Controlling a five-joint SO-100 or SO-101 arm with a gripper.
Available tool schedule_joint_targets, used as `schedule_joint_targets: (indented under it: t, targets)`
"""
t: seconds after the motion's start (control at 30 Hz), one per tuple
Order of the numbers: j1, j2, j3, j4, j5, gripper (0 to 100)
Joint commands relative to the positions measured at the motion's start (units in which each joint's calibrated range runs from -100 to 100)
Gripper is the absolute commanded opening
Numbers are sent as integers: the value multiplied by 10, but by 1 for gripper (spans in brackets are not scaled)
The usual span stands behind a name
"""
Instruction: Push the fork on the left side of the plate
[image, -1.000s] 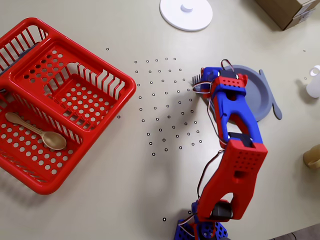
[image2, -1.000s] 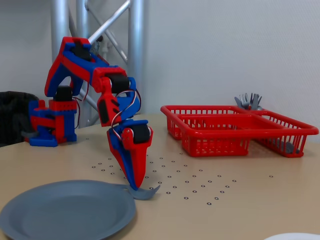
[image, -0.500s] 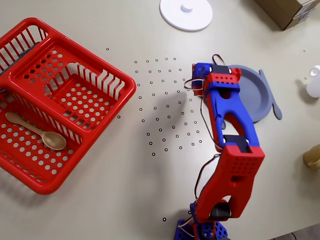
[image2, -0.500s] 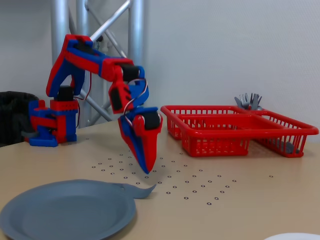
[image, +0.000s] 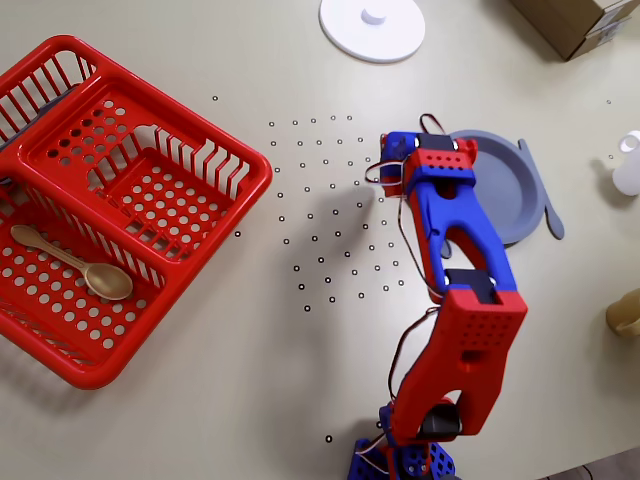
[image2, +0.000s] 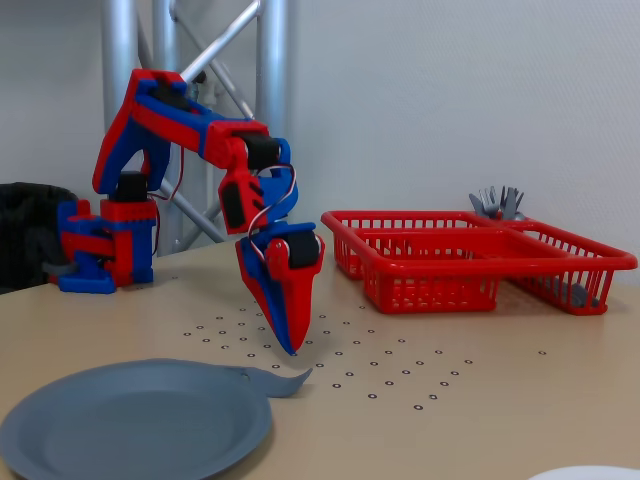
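Observation:
In the fixed view the slate-blue fork (image2: 277, 381) lies flat on the table, touching the right rim of the round slate-blue plate (image2: 70, 402). My red and blue gripper (image2: 290, 349) points down just behind the fork. It hangs slightly above the table, shut, with nothing in it. In the overhead view the gripper (image: 394, 160) sits at the plate's (image: 512, 180) left edge. There my arm hides the fork.
A slate-blue knife (image: 541, 196) lies along the plate's right side in the overhead view. A red basket (image: 190, 215) holding a tan spoon (image: 72, 263) fills the left. A white disc with a knob (image: 372, 26) and a cardboard box (image: 580, 20) lie at the top.
My gripper has lifted off the fork's end and moved away from the plate, then dropped slightly. The fork now lies free beside the plate's rim.

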Motion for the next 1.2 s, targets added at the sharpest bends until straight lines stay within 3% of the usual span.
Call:
schedule_joint_targets:
  t: [0.0,0.8,1.17]
  targets:
    - [-9,-27,-17,-14,3,0]
    - [19,-35,-43,-17,11,0]
    - [26,-181,73,-19,-26,0]
